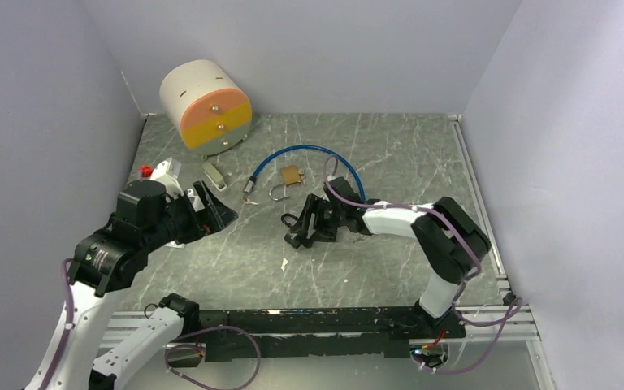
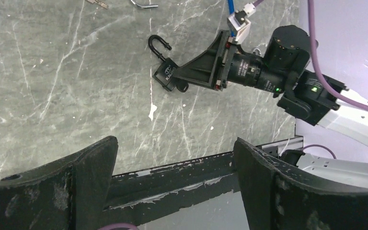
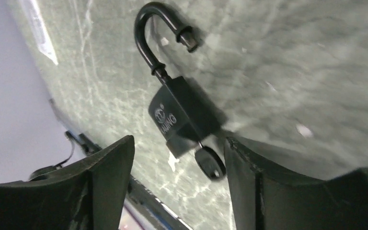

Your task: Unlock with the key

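Work surface: dark grey-green marbled tabletop (image 1: 406, 154) with white veining, flat and matte, with pale flecks in places. Enclosure: plain pale lilac-grey back wall (image 1: 333, 49), left wall (image 1: 41, 122) and right wall (image 1: 569, 146), meeting the tabletop on three sides. A silver aluminium rail (image 1: 477, 195) runs along the right edge. Lighting is even, shadows soft.

Overhead looks down; wrist views (right closest) share the padlock (image 3: 182, 120).
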Motion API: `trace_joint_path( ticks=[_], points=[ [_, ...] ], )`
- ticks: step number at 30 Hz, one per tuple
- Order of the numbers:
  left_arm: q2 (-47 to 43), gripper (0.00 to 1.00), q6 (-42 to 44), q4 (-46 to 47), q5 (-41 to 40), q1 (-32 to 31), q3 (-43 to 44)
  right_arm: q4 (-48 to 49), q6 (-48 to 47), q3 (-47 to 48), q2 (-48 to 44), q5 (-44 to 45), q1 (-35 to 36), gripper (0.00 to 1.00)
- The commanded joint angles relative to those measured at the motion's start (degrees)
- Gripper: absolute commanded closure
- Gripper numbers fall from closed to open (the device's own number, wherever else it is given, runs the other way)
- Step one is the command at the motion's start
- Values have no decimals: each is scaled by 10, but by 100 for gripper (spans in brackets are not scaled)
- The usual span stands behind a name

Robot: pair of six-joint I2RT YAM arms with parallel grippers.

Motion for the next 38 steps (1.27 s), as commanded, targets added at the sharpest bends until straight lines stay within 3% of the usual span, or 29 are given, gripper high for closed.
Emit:
trace_joint_path(
  ticks=[1, 6, 9, 16, 24, 31, 38],
  points=[
    [-10, 6, 18, -44, -4, -2, 51, -145, -78, 22, -110, 123, -1, 26],
    [-8, 6, 51, -82, -40, -2, 97, -310, -104, 36, -282, 317, -1, 2],
    [-9, 6, 77, -106, -73, -2, 129, -419, -91, 54, -383, 427, -1, 1],
    [-4, 6, 122, -189, -151, -2, 240, -638, -72, 144, -577, 556, -2, 1],
    [-19, 6, 130, -239, -208, -1, 317, -881, 2, 314, -603, 718, -1, 1],
    [-48, 6, 112, -236, -218, 0, 311, -861, -63, 332, -614, 754, -1, 1],
    [-52, 6, 106, -237, -221, 2, 301, -781, -107, 293, -633, 719, -1, 1]
  ],
)
